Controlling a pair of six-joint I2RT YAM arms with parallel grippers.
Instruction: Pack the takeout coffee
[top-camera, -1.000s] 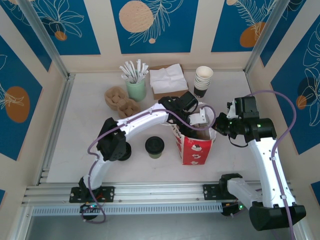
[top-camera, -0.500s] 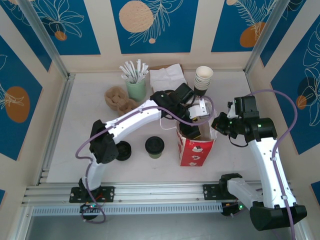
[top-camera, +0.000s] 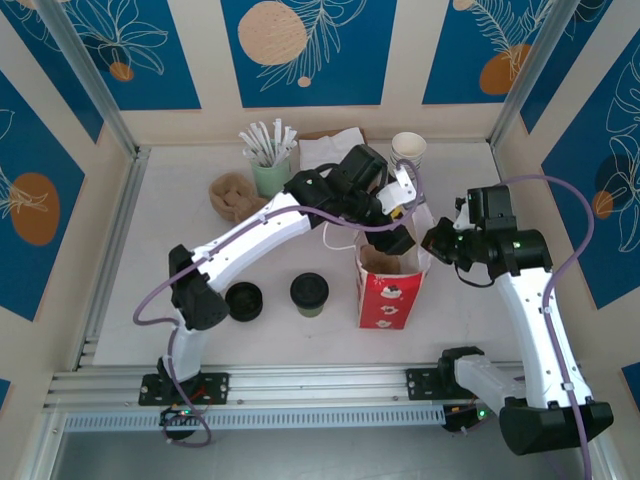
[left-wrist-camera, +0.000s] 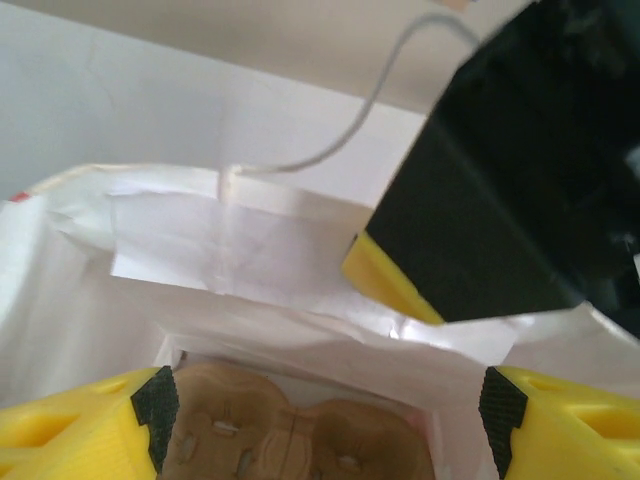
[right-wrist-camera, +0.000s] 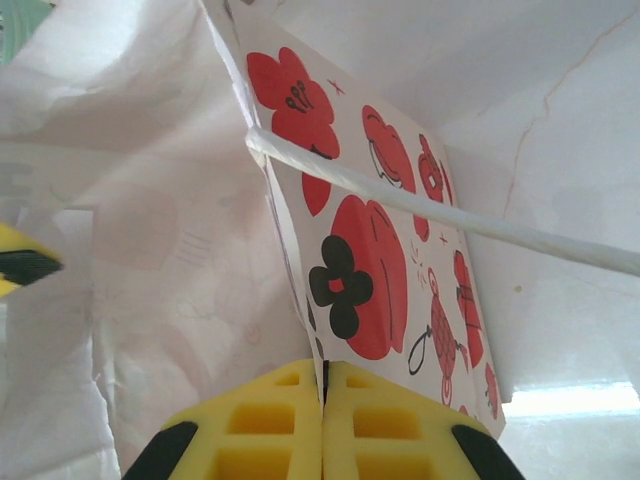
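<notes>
coffee: cup (top-camera: 309, 292) with a black lid, standing upright on the table (top-camera: 150, 250), just left of the bag (top-camera: 385, 300), not yet packed
coffee axis: vertical, lid up, so it looks like a side grip around the cup wall or a top grip over the lid
left pincer: (top-camera: 392, 225) wide and empty, hanging over the bag mouth; the wrist view looks down between its tips (left-wrist-camera: 325, 405) into the bag (left-wrist-camera: 250, 250)
right pincer: (top-camera: 432, 243) pinched tight on the bag's right wall, both pads (right-wrist-camera: 280, 420) flat against the printed paper (right-wrist-camera: 370, 260), holding the mouth open
bag contents: pulp tray (left-wrist-camera: 290, 440) on the bottom, no cup in it
key relation: the coffee lies to the left of the left pincer and nearer the arm bases, with the bag's left wall between them
nearer arm: left. The right one is busy with the bag and sits on the far side of it
next, my read: lift the left pincer clear of the bag, swing left, come down on the cup
watch: lid stack (top-camera: 244, 300) sits just left of the coffee, so keep the wide jaws off it
</notes>
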